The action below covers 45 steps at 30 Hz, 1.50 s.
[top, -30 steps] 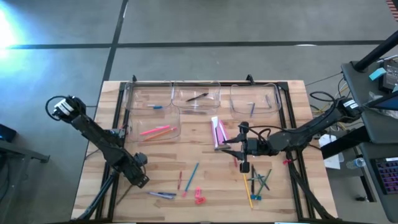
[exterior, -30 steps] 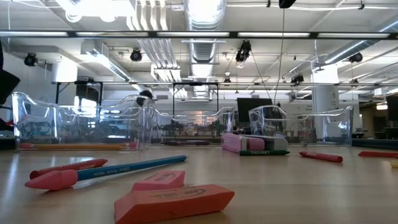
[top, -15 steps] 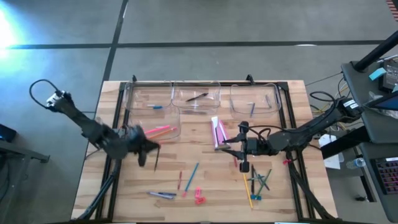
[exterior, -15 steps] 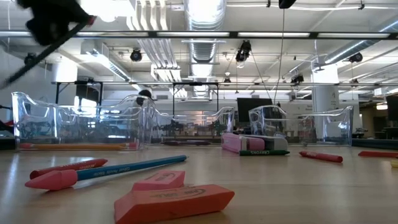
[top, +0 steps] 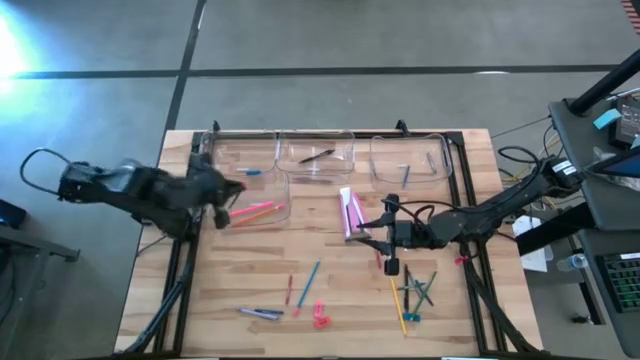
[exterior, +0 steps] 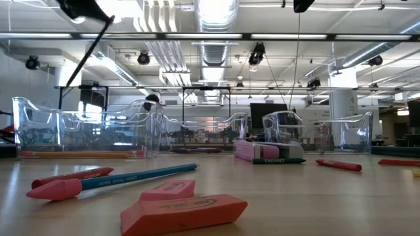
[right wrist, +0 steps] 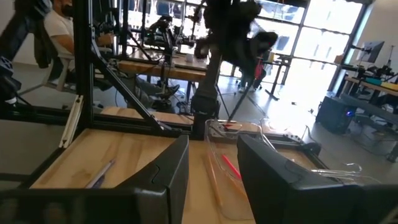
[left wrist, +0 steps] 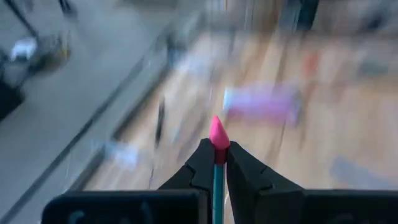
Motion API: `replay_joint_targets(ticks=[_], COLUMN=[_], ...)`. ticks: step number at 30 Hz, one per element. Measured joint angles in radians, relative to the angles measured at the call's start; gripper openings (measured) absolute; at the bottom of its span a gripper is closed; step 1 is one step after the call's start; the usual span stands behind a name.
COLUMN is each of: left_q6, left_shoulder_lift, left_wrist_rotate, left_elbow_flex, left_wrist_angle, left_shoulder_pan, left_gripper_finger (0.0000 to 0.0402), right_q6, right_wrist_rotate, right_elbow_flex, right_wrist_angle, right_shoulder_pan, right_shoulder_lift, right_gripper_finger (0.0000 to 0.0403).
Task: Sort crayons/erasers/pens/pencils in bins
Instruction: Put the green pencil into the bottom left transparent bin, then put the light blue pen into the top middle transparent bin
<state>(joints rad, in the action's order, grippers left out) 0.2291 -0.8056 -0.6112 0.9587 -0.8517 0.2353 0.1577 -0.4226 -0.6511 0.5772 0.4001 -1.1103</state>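
My left gripper [top: 224, 190] hangs above the left end of the clear plastic rectangular bin that holds pink and orange sticks [top: 286, 196]. This bin stands on the wooden slatted worktop [top: 330, 255], right up against the front of the row of three other clear bins [top: 350, 140]. The gripper's fingers are pinched narrow on a thin teal pencil with a pointed pink cap [left wrist: 217, 135]. In the left wrist view the cap pokes out just past the fingertips. In the low view the pencil [exterior: 88, 49] slants down from the gripper [exterior: 82, 6], high over that same bin [exterior: 79, 134] and clear of its rim. The high view is smeared around the gripper.

My right gripper [top: 368, 233] waits high over the worktop, well to the right of that bin and just beside a flat pink crayon box [top: 352, 212]. Its fingers [right wrist: 168, 168] stand part-way apart, with nothing held between them.

The stubby pink-red erasers [top: 320, 318] lie on the worktop well apart from that bin, near the front edge. Two [exterior: 184, 213] are touching close to the low camera. Loose pencils and crayons [top: 410, 295] are scattered to the right of them.
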Motion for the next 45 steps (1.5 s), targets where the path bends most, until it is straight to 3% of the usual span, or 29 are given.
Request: replay_joint_targets(ticks=[8,13,20,24,27,29,37,45], left_q6=[-0.088,-0.139,-0.184,-0.182,-0.154,-0.107,0.224,0.452], left_shoulder_lift=[-0.246,-0.374,-0.408,-0.369,-0.357,-0.378,-0.575,-0.740], left_wrist_rotate=[0.143,0.143,0.144,0.310,0.469,0.500,0.484,0.476], left_elbow_flex=[-0.005,0.011,0.050,0.085,0.062,0.045,0.014,0.014], left_wrist_angle=[-0.074,-0.074,-0.081,-0.027,0.087,0.104,0.111,0.214], left_shoulder_pan=[-0.157,-0.191,-0.195,-0.166,-0.073,0.029,0.435,0.603], left_gripper_finger=[0.0008,0.0058,0.0152,0.0170,0.0166,0.0159,0.0147,0.0147], right_q6=[0.000,-0.016,-0.016,-0.016,-0.015,-0.010,-0.058,-0.114], right_wrist_rotate=[0.001,0.001,0.001,0.001,0.001,0.001,0.002,0.002], right_elbow_flex=[0.001,0.002,0.002,0.002,0.002,0.002,0.002,0.002], right_wrist_angle=[0.001,-0.011,-0.020,-0.028,-0.027,-0.027,-0.047,-0.049], right_shoulder_pan=[-0.001,-0.002,-0.002,-0.002,-0.002,-0.002,-0.002,-0.002], right_shoulder_lift=[0.000,0.000,0.000,0.000,0.000,0.000,0.000,-0.001], right_gripper_finger=[0.0127,0.0127,0.0127,0.0127,0.0127,0.0127,0.0127,0.0127])
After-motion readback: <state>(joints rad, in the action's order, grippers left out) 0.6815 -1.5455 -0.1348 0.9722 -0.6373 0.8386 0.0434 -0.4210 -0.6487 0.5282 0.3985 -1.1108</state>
